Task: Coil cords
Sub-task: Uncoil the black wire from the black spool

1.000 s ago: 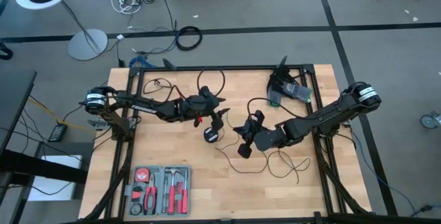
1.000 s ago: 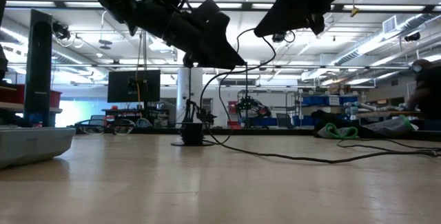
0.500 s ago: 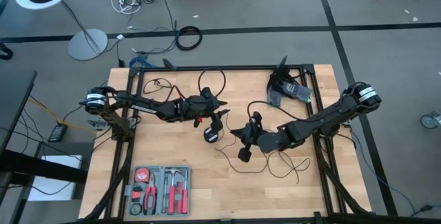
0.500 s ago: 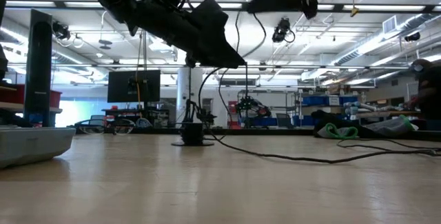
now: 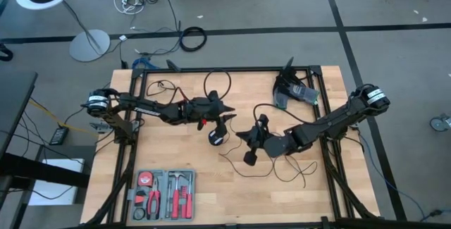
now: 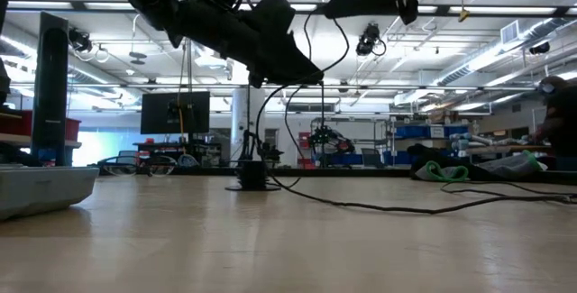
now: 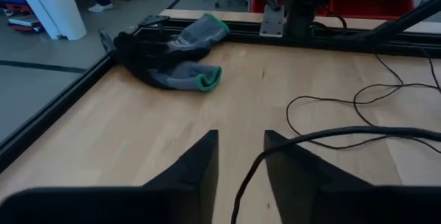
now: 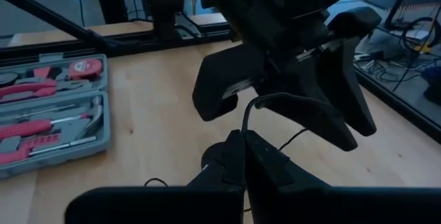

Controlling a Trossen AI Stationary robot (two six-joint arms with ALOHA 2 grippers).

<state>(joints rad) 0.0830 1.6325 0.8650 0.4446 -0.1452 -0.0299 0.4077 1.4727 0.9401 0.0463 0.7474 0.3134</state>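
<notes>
1. Broadly, the wooden table carries both arms near its middle, a grey tool case of red-handled tools at the near edge by the left arm, and a grey-and-green glove at the far corner by the right arm
2. The cord trails in loose loops over the boards by the right arm, arches up as a loop behind the left arm, and ends in the round puck, which sits on the table between the two grippers
3. The left gripper has narrowed over the last second; its fingers now stand a small gap apart with a strand of cord running up through that gap, so it looks to be closing for a pinch, though I cannot tell whether the pads touch the strand yet
4. The right gripper has stayed pressed together, with cord rising from its tips; it has risen slightly
5. Little is coiled so far; most loops lie scattered
6. In the low view the arms are cut off at the top, and the thin cord fades against the boards from above
</notes>
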